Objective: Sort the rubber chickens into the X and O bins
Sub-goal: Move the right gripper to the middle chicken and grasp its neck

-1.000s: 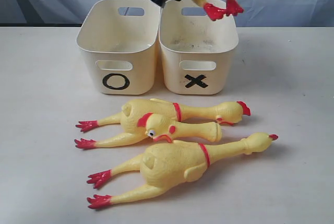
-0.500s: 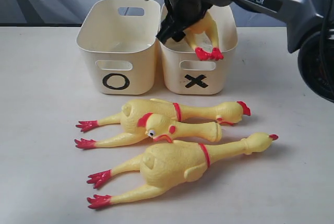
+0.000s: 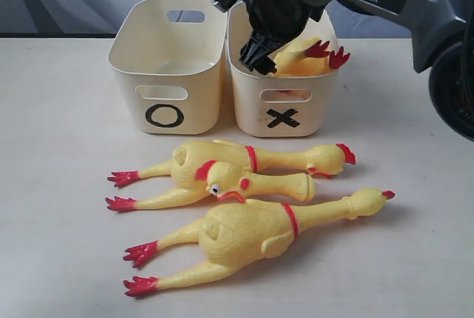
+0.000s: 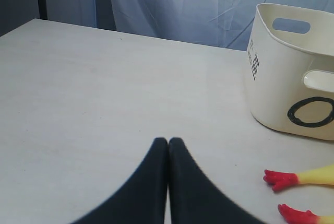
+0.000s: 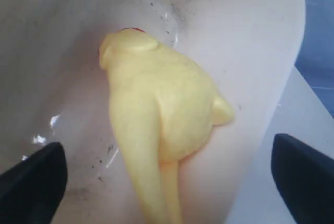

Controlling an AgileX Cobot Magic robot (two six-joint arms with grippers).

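1. The right claw (image 5: pixel 168 145) is spread wide. Its black fingers (image 5: pixel 31 182) stand far apart on each side of a small chicken (image 5: pixel 162 104) and do not pinch it.
2. This small chicken lies inside the X bin (image 3: pixel 252 107), on its scuffed bottom. In the exterior view its red feet (image 3: pixel 327 53) stick up over the rim, and the right claw hangs just above the bin opening.
3. The O bin (image 3: pixel 200 107) stands just beside the X bin, on its left. No chicken shows inside it.
4. In front of the bins, three more chickens lie on the table (image 3: pixel 59 147), two with heads to the right and feet to the left, the short one with its head to the left. The rear chicken (image 3: pixel 222 156) is nearest to the bins. The short chicken (image 3: pixel 259 183) rests against it. The big chicken (image 3: pixel 244 233) lies at the front.
5. The left claw (image 4: pixel 168 145) is pressed together with nothing between its fingers. It hovers high over the bare table, well apart from the O bin.
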